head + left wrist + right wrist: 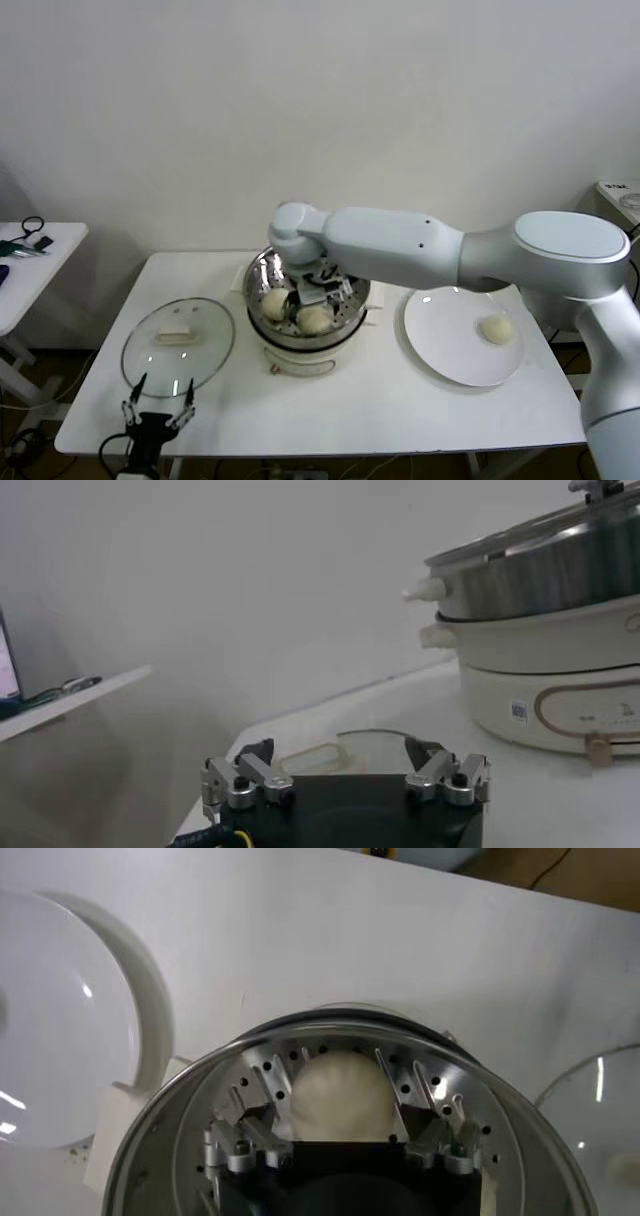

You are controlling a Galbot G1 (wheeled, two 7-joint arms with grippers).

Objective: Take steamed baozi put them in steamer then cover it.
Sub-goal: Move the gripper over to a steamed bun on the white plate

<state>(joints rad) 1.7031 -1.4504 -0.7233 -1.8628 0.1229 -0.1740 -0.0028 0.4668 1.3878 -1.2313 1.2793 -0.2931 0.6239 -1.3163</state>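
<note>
The steamer (262, 276) stands mid-table on its white pot base (300, 362). Two baozi lie in it, one (275, 302) on the left and one (314, 319) toward the front. My right gripper (318, 283) reaches down into the basket. In the right wrist view it (338, 1113) is open, with a baozi (338, 1096) resting on the perforated floor between the spread fingers, which stand apart from it. Another baozi (497, 328) sits on the white plate (440, 340). The cover (178, 345) lies flat on the table's left. My left gripper (157, 405) waits open just in front of it.
The left wrist view looks past the open left gripper (340, 755) over the cover (375, 748) to the steamer (540, 570) and pot base (550, 690). A side table (30, 260) with tools stands at far left. The right arm (420, 245) spans from the right over the plate's back edge.
</note>
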